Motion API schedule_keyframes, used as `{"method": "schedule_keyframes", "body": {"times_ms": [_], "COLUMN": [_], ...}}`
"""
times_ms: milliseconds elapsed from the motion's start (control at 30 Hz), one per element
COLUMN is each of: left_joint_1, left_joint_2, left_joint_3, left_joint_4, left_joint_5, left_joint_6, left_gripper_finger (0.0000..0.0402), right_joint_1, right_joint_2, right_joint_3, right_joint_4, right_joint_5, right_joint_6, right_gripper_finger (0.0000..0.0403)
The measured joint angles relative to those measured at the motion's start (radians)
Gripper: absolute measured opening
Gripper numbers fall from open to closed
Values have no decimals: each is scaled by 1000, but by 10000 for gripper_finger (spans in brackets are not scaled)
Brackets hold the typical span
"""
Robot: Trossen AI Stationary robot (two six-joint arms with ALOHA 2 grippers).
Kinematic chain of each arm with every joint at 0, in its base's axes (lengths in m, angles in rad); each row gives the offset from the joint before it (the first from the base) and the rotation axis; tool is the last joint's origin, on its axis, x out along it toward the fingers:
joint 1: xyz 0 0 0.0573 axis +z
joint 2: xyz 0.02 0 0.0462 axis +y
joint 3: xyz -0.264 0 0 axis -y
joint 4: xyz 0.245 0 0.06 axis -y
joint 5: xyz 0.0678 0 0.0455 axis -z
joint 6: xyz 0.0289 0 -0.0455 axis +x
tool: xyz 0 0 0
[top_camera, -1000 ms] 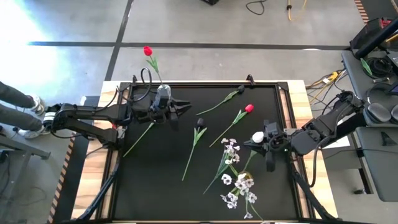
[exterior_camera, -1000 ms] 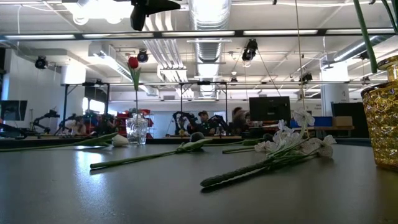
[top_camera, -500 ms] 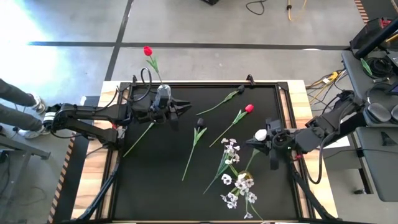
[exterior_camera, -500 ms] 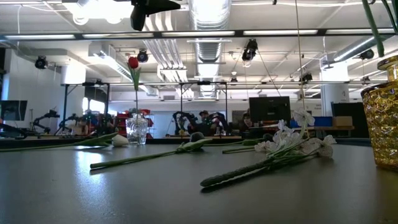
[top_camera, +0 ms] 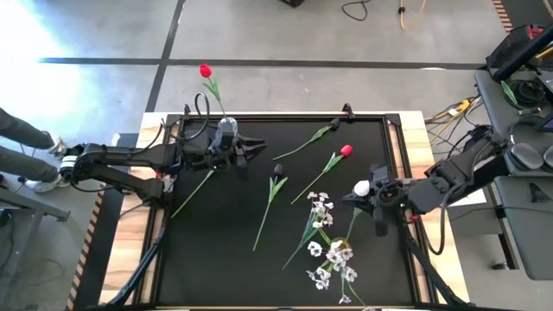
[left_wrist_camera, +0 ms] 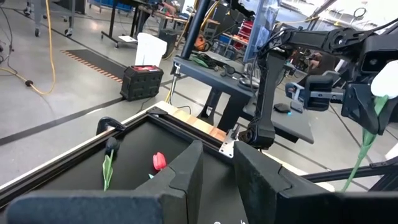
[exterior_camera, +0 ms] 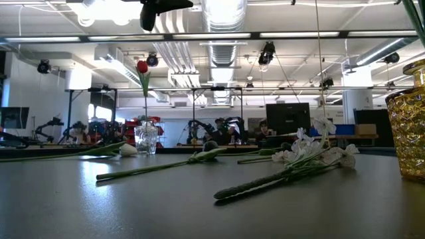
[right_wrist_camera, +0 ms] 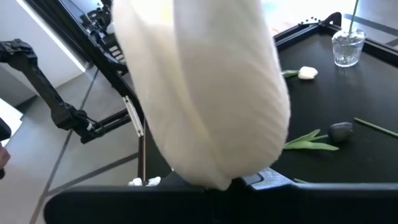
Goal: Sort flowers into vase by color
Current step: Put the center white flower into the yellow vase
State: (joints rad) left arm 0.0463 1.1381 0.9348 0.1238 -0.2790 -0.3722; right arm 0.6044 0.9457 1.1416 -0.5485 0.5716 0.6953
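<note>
Right gripper (top_camera: 378, 197) is clamped just under the head of a white tulip (top_camera: 360, 187) lifted at the table's right side, a light floppy stem best pinched near the bloom; left gripper (top_camera: 244, 153), fingers partly apart, waits by the glass vase (top_camera: 226, 128).

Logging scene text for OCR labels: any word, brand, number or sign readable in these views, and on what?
None can be read in any view.
Clear glass vase, gold vase, black table mat: no print visible.
Monitors and boxes in the room behind, low view: too small and blurred to read.
Black case on the floor, left wrist view: no legible label.
</note>
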Motion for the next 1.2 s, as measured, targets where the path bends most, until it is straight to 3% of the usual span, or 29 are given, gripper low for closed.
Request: {"method": "schedule_keyframes", "body": {"times_ms": [467,1200], "left_joint_1": [0,-5], "left_joint_2": [0,1], "left_joint_3": [0,-10], "left_joint_4": [-7,-90], "left_joint_5": [1,2], "left_joint_6": [-7,-30], "left_gripper_finger": [75,75], "right_joint_1": [0,0], "right_joint_2": [65,279], "right_joint_3": [0,-1], "right_joint_4": [9,13], "right_joint_5": [-3,110], "right_joint_6": [3,-77], "right_gripper_finger": [9,9]}}
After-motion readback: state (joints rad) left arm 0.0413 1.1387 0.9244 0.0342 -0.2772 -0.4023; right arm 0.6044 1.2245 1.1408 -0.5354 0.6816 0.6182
